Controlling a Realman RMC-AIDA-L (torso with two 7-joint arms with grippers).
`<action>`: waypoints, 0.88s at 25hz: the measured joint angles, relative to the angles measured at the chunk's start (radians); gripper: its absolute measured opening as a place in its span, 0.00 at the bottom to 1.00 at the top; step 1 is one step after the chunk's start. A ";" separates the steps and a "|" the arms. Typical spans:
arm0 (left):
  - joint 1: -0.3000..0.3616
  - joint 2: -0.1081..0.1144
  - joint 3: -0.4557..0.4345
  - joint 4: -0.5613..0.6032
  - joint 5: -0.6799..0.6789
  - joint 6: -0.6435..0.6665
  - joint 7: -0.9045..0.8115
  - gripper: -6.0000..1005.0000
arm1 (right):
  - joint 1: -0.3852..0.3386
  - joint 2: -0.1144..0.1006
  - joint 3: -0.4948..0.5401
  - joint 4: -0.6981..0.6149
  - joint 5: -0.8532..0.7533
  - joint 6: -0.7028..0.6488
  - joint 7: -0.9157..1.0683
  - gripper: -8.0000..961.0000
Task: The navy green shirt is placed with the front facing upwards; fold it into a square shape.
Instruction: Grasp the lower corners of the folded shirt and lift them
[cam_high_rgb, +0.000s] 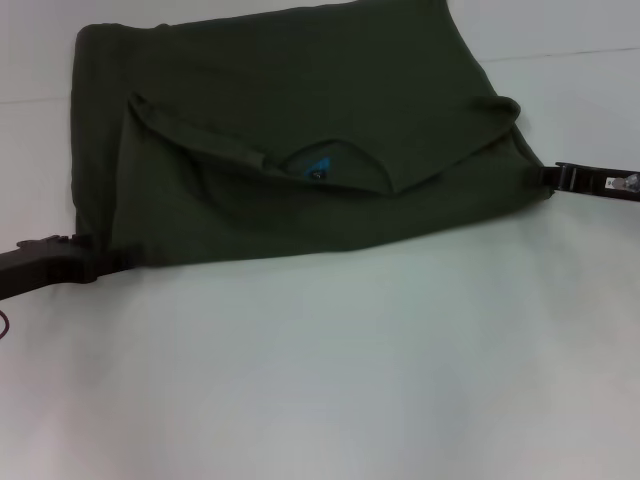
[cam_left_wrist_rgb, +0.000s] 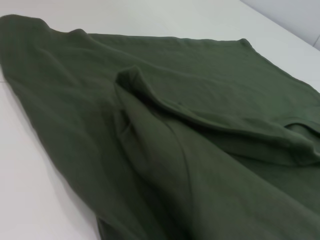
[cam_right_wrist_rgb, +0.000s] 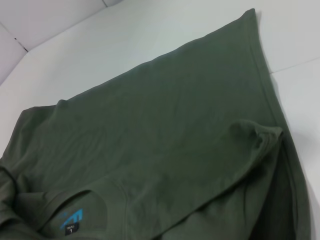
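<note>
The navy green shirt (cam_high_rgb: 300, 110) lies across the far half of the white table, its shoulder part folded over onto the body as a flap. The collar with its blue neck label (cam_high_rgb: 318, 168) faces up at the middle. My left gripper (cam_high_rgb: 105, 260) is at the shirt's near left corner, and the cloth runs into its tip. My right gripper (cam_high_rgb: 552, 178) pinches the right corner, which is drawn out to a point. In the left wrist view, creased shirt cloth (cam_left_wrist_rgb: 200, 165) shows close up. The right wrist view shows the shirt (cam_right_wrist_rgb: 175, 115) and its label (cam_right_wrist_rgb: 72, 222).
The white table (cam_high_rgb: 330, 380) stretches bare from the shirt's near edge towards me. A seam in the tabletop (cam_high_rgb: 580, 52) runs behind the shirt at the far right.
</note>
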 joint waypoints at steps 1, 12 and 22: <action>0.000 0.000 0.000 0.000 0.000 0.004 0.000 0.88 | 0.000 0.000 0.000 0.000 0.000 0.000 0.000 0.04; -0.012 0.003 0.009 -0.010 0.000 0.064 -0.002 0.88 | 0.003 0.000 0.001 -0.002 0.000 0.000 0.000 0.04; -0.017 0.003 0.010 -0.011 0.000 0.036 -0.001 0.86 | 0.001 0.000 0.001 0.002 0.010 0.000 -0.003 0.04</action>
